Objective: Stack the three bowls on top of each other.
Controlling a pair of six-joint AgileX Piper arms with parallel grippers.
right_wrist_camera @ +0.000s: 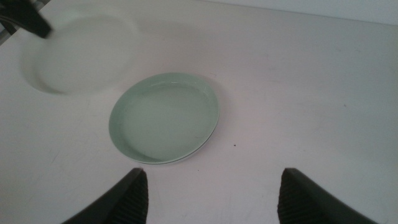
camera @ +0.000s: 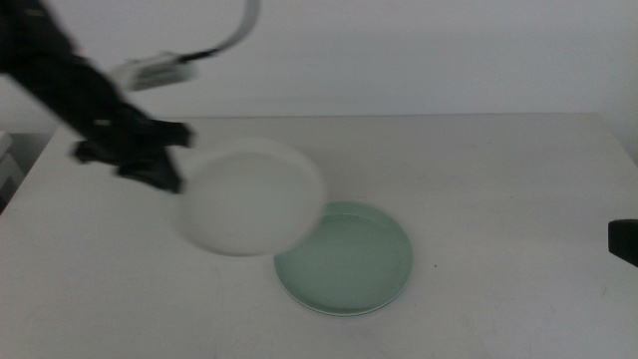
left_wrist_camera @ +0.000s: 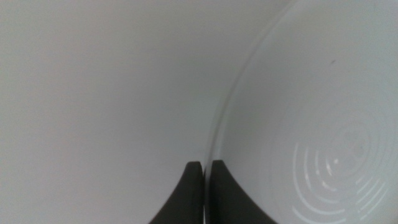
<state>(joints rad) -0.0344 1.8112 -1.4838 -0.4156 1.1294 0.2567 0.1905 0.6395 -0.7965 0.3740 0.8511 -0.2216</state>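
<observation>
My left gripper (camera: 167, 178) is shut on the rim of the white bowl (camera: 249, 197). It holds the bowl in the air, blurred, at the table's left-middle, with the bowl's right edge over the left rim of the pale mint green bowl (camera: 349, 261). In the left wrist view the jaws (left_wrist_camera: 205, 167) pinch the white bowl's rim (left_wrist_camera: 311, 112). A thin paler rim shows under the green bowl (right_wrist_camera: 165, 118); no separate grey bowl is in view. My right gripper (right_wrist_camera: 214, 175) is open and empty, at the table's right edge (camera: 623, 242). The right wrist view also shows the white bowl (right_wrist_camera: 78, 56).
The white table (camera: 498, 179) runs back to a pale wall. A grey cable (camera: 234, 35) arcs up beside the left arm. A dark gap lies beyond the table's left edge (camera: 8, 175).
</observation>
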